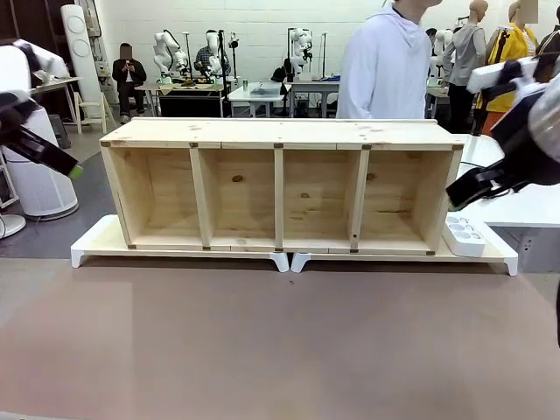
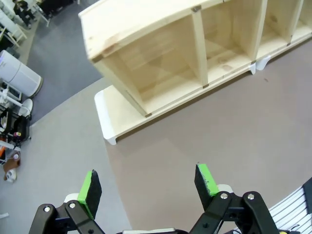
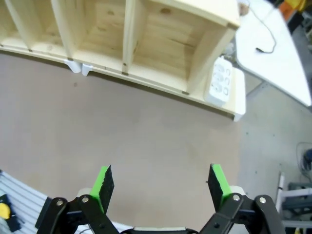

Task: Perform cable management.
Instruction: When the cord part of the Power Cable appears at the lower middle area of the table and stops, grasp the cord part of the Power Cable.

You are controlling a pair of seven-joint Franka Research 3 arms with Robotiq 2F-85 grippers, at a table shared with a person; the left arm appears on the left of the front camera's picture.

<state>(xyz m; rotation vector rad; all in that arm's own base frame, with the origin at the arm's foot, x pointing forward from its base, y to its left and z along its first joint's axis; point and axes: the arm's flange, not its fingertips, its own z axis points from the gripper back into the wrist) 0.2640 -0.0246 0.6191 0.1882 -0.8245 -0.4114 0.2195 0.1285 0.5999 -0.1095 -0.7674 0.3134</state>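
snaking over white table (image 3: 278, 68), cable (image 3: 260, 49)

Pine shelf unit (image 1: 280, 133), four open compartments in a row, sits on two white base boards (image 1: 94, 246) set end to end on the brown surface (image 1: 280, 350). White power strip (image 1: 465, 234) lies on the right board, just beside the shelf's right end. Person in white hoodie (image 1: 385, 70) stands behind the shelf.
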